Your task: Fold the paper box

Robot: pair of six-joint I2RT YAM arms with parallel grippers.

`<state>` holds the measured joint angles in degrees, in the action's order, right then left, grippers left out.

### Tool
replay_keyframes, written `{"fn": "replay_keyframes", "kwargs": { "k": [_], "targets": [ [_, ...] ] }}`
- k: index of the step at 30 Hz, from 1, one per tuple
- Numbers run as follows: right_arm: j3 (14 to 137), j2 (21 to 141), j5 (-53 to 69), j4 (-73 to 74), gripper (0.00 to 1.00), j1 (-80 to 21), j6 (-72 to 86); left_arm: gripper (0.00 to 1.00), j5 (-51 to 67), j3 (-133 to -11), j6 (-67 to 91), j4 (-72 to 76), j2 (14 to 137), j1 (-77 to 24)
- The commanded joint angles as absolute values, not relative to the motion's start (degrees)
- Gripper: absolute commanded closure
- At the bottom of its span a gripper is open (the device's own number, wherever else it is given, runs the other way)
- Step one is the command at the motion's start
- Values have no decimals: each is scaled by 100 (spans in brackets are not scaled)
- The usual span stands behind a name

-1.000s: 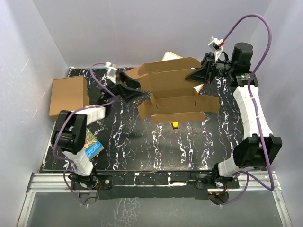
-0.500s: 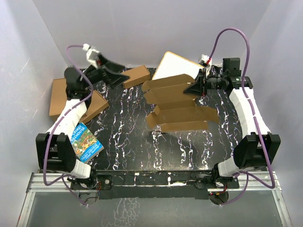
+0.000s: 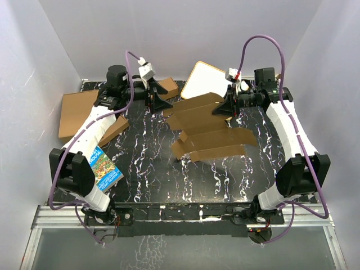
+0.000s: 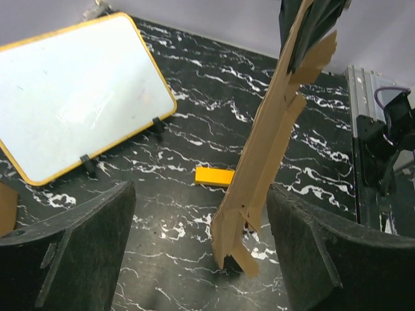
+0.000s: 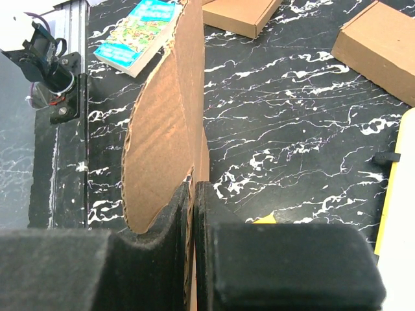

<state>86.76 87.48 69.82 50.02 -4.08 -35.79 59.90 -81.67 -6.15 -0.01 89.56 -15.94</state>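
Jaws first: on the right gripper [image 3: 228, 107] they are clamped on the far right edge of the paper box [image 3: 211, 126], and my right wrist view shows the cardboard pinched flat between both pads. On the left gripper [image 3: 160, 101] they stand wide with nothing in them. It hovers just beside the box's far left corner, and from its wrist camera I see the sheet edge-on in the gap ahead of the fingers [image 4: 78, 246], touching neither.

Everything sits on a black, white-veined table [image 3: 169, 180]. At its left edge, towards the far corner, lies the big brown carton [image 3: 79, 112], with a flatter brown piece [image 3: 112, 126] leaning or lying against its near side; I cannot tell which.

Around the middle of the table the paper box is one unfolded die-cut sheet, flaps spread. It is lifted at the gripped end and tilted, with a lower corner down on the table top.

Behind it, at the far edge, the white board with a wooden frame [image 3: 205, 79] stands on small black feet. A small closed brown box [image 3: 167, 87] lies at the far edge by the left gripper. A colourful book [image 3: 102, 169] lies at the near left corner, beside the left arm. A small yellow block [image 4: 214, 176] rests on the table under the raised sheet.
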Motion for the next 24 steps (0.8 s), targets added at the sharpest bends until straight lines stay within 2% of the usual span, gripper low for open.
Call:
{"fn": "replay_keyframes", "kwargs": {
  "k": [1,5,12,14,20,24],
  "targets": [
    [9084,8702,7181,5003,92,-453,-3822,22,6303,-8116,-1155,-183,8930,-1672],
    [9180,8757,7268,5083,92,-469,-3858,27,6658,-8065,-954,144,9150,-1699],
    [9202,8788,7346,5106,92,-467,-3854,46,7253,-7645,-339,1220,9322,-1913],
    [9210,8797,7370,5106,92,-467,-3845,54,7278,-7644,-360,1175,9365,-1957],
    [9211,8795,7398,5113,92,-479,-3850,57,7377,-7678,-387,1140,9518,-2057],
    [9211,8772,7358,5115,92,-478,-3858,69,7453,-7754,-581,862,9595,-2075]
  ]
}}
